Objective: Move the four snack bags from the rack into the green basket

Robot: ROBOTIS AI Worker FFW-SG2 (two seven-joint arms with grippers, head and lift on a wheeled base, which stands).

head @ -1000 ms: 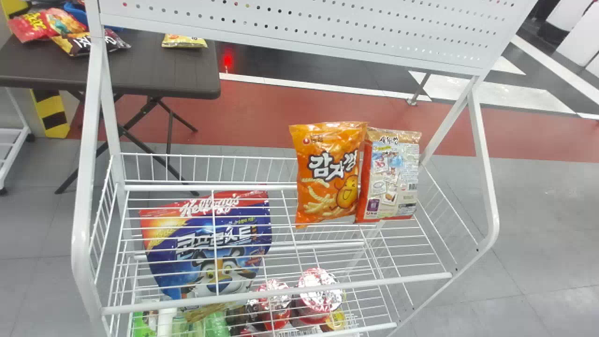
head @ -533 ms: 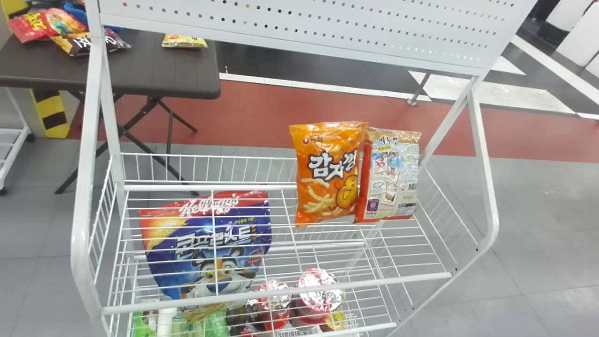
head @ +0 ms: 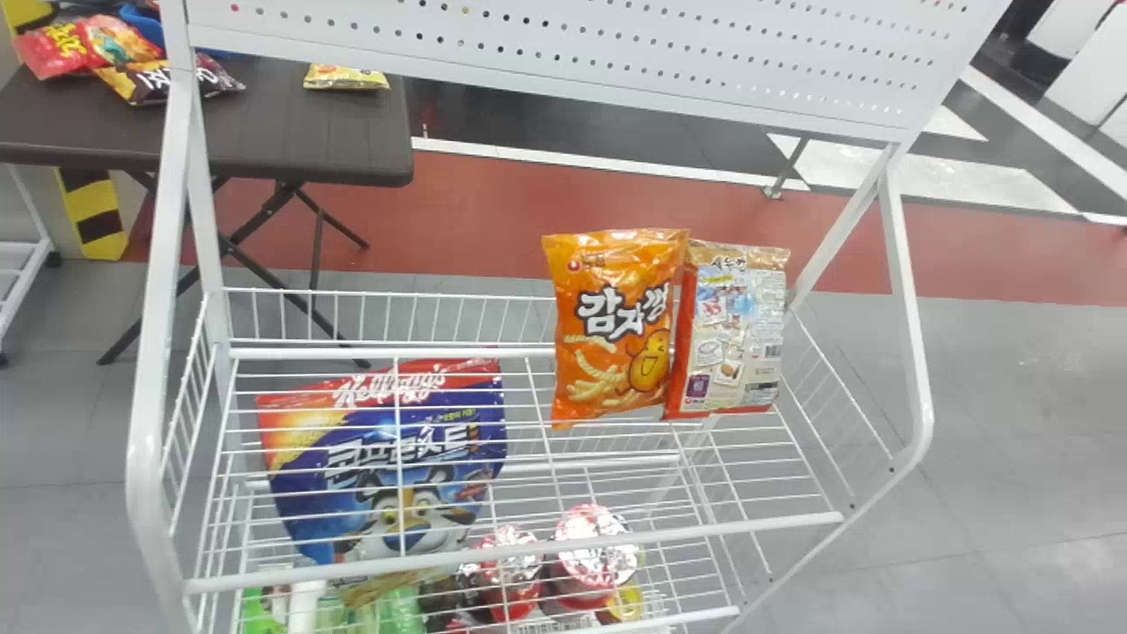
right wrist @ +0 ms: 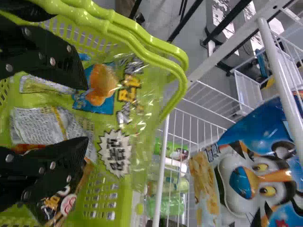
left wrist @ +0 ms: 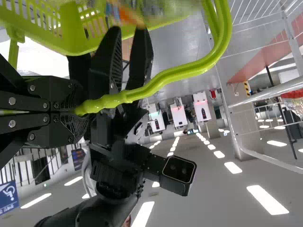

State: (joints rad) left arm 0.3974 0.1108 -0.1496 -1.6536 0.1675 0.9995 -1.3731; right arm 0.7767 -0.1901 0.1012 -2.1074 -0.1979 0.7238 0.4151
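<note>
The left gripper point(left wrist: 79, 108) squeezed the basket's point(left wrist: 71, 28) handle point(left wrist: 189, 71). The right gripper point(right wrist: 87, 109) gaped by bags point(right wrist: 116, 151) inside, holding nothing. The orange bag point(head: 616, 326) stood at twelve o'clock.

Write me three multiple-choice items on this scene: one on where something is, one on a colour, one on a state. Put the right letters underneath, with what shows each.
1. Where is the orange bag?
A. On the dark table
B. In the white rack, beside the red-and-beige bag
C. On the floor

2. What is the cereal bag's main colour?
A. Blue
B. Green
C. Pink

3. How are the right gripper's fingers?
A. Pressed together
B. Clamped on the rack's rail
C. Spread apart

Right letters:
1: B, the head view shows both bags next to each other within the wire sides.
2: A, blue covers most of its front.
3: C, a wide gap shows between the fingertips over the basket.
</note>
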